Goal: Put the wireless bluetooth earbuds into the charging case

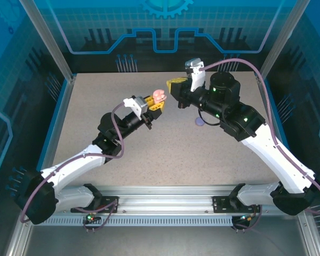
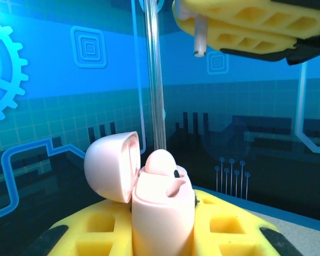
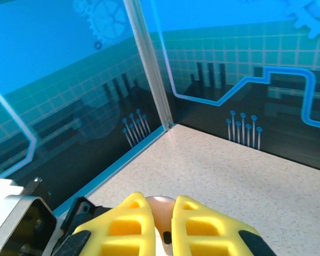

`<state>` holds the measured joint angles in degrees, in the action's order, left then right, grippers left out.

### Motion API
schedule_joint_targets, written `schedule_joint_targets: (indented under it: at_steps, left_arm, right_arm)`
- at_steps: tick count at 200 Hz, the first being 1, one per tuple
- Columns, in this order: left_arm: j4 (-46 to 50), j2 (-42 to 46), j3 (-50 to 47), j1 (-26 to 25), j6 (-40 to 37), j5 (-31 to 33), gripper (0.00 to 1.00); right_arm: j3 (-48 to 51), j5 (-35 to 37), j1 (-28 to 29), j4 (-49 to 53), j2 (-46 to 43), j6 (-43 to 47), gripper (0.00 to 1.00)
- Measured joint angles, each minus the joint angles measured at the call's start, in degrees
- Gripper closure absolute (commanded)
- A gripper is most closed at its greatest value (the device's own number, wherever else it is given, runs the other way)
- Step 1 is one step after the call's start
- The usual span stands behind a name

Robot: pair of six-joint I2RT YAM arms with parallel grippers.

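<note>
Purple item (image 1: 200, 121) on the worktop (image 1: 149, 160) beneath the right arm, too small to identify. Beyond it, the left pincer (image 1: 155, 104) was pressed onto the body of the pink case (image 2: 162, 213), which it held upright off the worktop. The lid (image 2: 109, 165) stood swung open to the left in the left wrist view. A rounded bud (image 2: 161, 160) sat in the mouth of the case, apparently seated. Farther back, the right pincer (image 1: 176, 88) was pinched onto a pale earbud (image 2: 200, 36). Its stem hung below the yellow fingers (image 2: 245, 24), long axis close to vertical, tip down. Key relation: the held earbud lay above the case and off to its right, apart from the opening. Its stem was roughly in line with the depth of the case. The coming move was therefore judged to be a sideways shift over the opening and then a descent by the right arm, while the left arm presented the case
</note>
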<state>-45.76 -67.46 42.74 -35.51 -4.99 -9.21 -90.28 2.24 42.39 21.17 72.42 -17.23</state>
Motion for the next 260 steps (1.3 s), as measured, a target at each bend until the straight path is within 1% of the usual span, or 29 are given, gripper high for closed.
schedule_joint_targets:
  at_steps: [44, 95, 260]
  left_arm:
    - [0.04, -0.42, 0.31, -0.31, -0.09, -0.11, 1.00]
    - [0.04, -0.74, 0.31, -0.37, -0.09, -0.09, 1.00]
    - [0.07, -0.74, 0.31, -0.46, -1.14, -0.09, 1.00]
  right_arm:
    - [1.18, -4.52, 0.42, -1.36, 1.27, 1.27, 0.89]
    - [2.91, -6.80, 0.48, -2.40, 2.67, 1.22, 0.89]
    - [6.36, -7.02, 0.46, -2.82, 2.05, 1.25, 0.90]
